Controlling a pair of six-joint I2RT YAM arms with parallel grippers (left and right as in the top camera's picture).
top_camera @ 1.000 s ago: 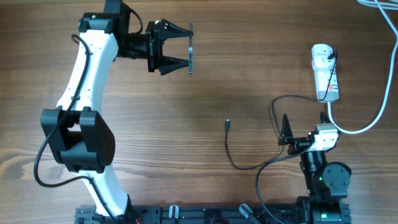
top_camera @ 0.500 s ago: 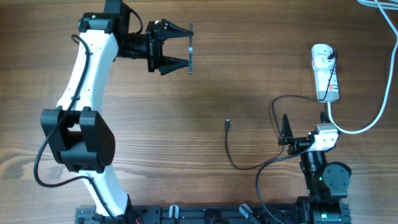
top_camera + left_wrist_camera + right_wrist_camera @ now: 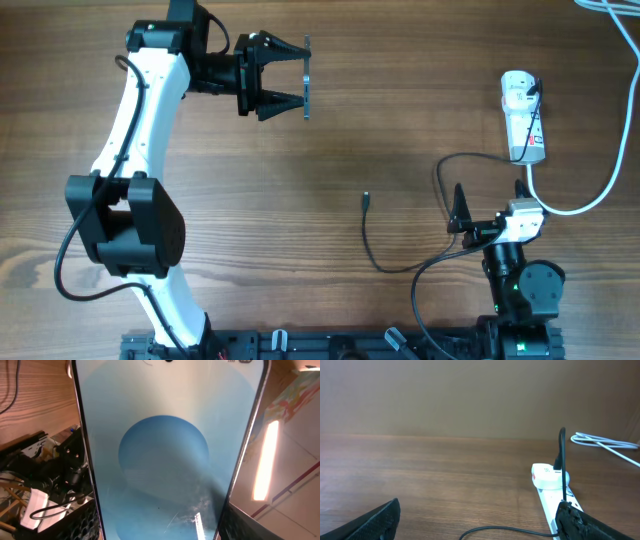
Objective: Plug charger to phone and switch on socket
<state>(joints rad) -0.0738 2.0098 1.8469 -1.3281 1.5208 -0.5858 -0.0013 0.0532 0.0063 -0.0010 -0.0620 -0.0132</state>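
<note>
My left gripper [image 3: 295, 75] is shut on the phone [image 3: 306, 78] and holds it on edge above the far middle of the table. The phone's cyan screen [image 3: 165, 450] fills the left wrist view, between the fingers of that gripper [image 3: 165, 527]. The charger, a thin black cable, lies on the table with its tip [image 3: 366, 200] free at the centre; it curves down and back toward the right arm. The white socket [image 3: 522, 118] lies at the far right with a black plug in it. My right gripper [image 3: 490, 200] is open and empty just in front of the socket [image 3: 555, 487].
A thick white lead [image 3: 610, 180] loops from the socket to the far right corner and shows in the right wrist view [image 3: 605, 442]. The charger cable [image 3: 510, 530] runs below the open right fingers [image 3: 477, 510]. The table is brown wood.
</note>
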